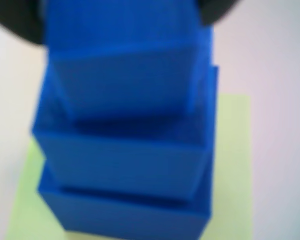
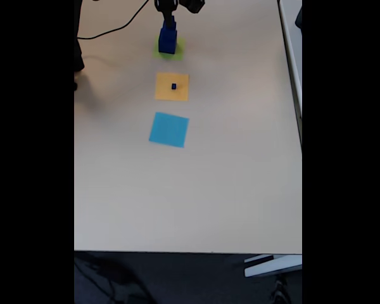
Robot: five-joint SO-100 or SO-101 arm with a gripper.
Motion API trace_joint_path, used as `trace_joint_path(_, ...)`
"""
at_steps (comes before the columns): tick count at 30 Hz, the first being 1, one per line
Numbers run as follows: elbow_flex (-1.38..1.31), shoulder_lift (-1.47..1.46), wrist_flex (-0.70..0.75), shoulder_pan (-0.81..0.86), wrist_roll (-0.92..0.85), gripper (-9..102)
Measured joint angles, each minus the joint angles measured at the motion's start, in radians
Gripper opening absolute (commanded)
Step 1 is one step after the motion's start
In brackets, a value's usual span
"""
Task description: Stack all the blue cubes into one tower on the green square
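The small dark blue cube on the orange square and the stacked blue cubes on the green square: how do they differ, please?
The tiny dark blue cube lies alone, low, on the flat orange paper square; the blue cube tower stands several cubes high on the lime-green paper square. The tower's cubes look far larger. The gripper hangs at the tower's top; the tiny cube is unattended. Both are blue, the tiny cube darker.

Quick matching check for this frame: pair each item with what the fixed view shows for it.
Items:
1. green square
2. orange square
3. light-blue square
4. gripper

States:
A. bare
B. carries one tiny blue cube
C. under the blue tower
D. at the tower's top

Pairs: 1-C, 2-B, 3-A, 4-D
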Motion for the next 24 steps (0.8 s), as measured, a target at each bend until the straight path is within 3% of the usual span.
trace_joint_path(24,0.0,0.0,-0.017,-0.002,0.028,0)
